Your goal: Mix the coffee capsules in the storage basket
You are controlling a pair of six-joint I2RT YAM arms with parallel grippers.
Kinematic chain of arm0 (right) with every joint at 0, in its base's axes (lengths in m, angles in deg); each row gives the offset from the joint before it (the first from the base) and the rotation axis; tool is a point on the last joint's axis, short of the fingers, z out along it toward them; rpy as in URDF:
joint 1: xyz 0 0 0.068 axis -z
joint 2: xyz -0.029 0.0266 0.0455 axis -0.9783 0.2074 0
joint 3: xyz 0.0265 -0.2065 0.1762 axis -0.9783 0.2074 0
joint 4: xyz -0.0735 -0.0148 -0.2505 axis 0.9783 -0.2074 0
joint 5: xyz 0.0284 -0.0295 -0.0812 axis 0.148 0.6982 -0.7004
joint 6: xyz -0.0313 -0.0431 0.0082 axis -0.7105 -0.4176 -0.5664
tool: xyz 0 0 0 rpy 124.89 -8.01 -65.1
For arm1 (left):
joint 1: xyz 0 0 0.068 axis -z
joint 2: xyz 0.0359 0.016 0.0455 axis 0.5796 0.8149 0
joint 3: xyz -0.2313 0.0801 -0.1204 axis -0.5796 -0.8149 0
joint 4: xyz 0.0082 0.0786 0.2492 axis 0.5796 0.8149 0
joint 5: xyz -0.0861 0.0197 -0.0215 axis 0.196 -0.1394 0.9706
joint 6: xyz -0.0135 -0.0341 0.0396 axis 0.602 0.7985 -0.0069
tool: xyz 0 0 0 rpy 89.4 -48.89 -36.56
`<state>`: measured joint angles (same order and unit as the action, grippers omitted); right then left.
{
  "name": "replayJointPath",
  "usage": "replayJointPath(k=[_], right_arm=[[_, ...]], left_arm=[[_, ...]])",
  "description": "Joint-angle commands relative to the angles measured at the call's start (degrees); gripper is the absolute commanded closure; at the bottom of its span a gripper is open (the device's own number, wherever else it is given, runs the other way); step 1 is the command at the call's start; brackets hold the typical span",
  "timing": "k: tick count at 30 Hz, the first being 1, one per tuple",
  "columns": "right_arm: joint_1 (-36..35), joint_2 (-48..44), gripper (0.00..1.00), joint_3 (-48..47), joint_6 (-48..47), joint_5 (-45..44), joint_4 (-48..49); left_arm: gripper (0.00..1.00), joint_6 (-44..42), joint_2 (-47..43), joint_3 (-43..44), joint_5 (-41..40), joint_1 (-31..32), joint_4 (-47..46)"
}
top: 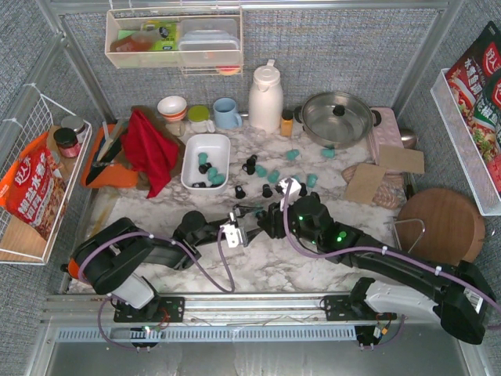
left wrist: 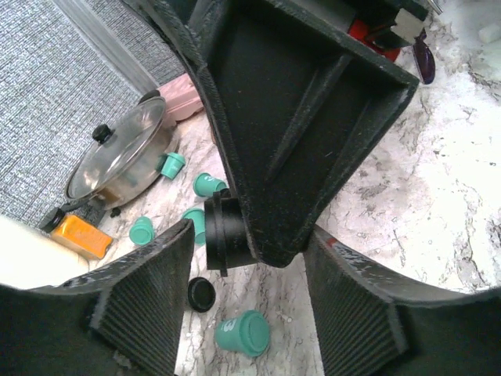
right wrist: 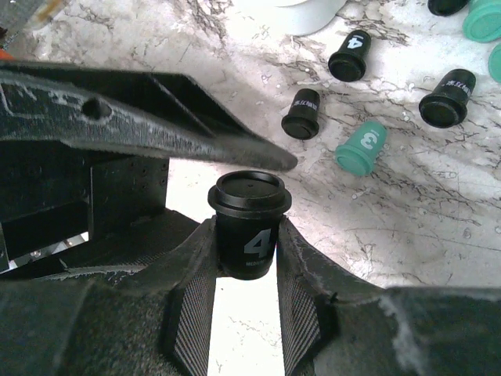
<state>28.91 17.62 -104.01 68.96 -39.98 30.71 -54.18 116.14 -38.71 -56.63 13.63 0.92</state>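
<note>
The white storage basket (top: 190,157) sits left of centre and holds a few teal and black coffee capsules (top: 213,171). More capsules lie loose on the marble to its right (top: 274,175). My right gripper (right wrist: 246,235) is shut on a black capsule marked 4 (right wrist: 249,205), held above the table. In the top view it (top: 270,219) meets my left gripper (top: 249,221) mid-table. My left gripper (left wrist: 250,270) is open, its jaws on either side of the right gripper's finger and the held capsule (left wrist: 225,233). A teal capsule (left wrist: 243,333) and a black one (left wrist: 201,294) lie below.
A lidded steel pan (top: 337,117), a white thermos (top: 264,98), a blue mug (top: 227,113) and a black-lidded orange jar (top: 287,124) stand at the back. A red cloth (top: 150,149) lies left of the basket. Cardboard pieces (top: 391,168) and a round wooden board (top: 438,223) lie right.
</note>
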Motion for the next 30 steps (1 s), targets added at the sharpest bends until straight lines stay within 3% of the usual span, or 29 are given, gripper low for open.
replayJointPath(k=[1,5,10,19,24,26,30], right_arm=[[-0.01,-0.35,0.71,0.13,-0.36,0.66,1.18],[-0.01,-0.2,0.68,-0.11,-0.36,0.46,0.97],[0.13,0.12,0.5,-1.16,0.0,-2.01,-1.38],[1.03,-3.37,0.42,-2.7,-1.8,-5.97,-5.29],[1.14,-4.97,0.4,-3.25,-3.23,-9.67,-8.62],[1.22,-5.31,0.4,-3.17,-3.35,-10.94,-9.61],[1.27,-5.73,0.4,-2.42,-3.06,-12.33,-10.51]], left_arm=[[0.38,-1.17,0.28,0.57,0.62,0.31,-2.94],[0.49,-1.89,0.3,0.51,-0.38,0.51,-3.18],[0.6,-1.04,-0.89,1.84,-6.63,0.51,1.72],[0.64,0.71,-2.97,1.61,-21.29,-0.06,5.99],[0.64,5.23,-4.74,1.95,-25.62,-2.51,8.89],[0.64,7.88,-5.93,3.05,-27.03,-4.12,12.61],[0.66,13.73,-8.99,9.59,-32.05,-9.02,31.25]])
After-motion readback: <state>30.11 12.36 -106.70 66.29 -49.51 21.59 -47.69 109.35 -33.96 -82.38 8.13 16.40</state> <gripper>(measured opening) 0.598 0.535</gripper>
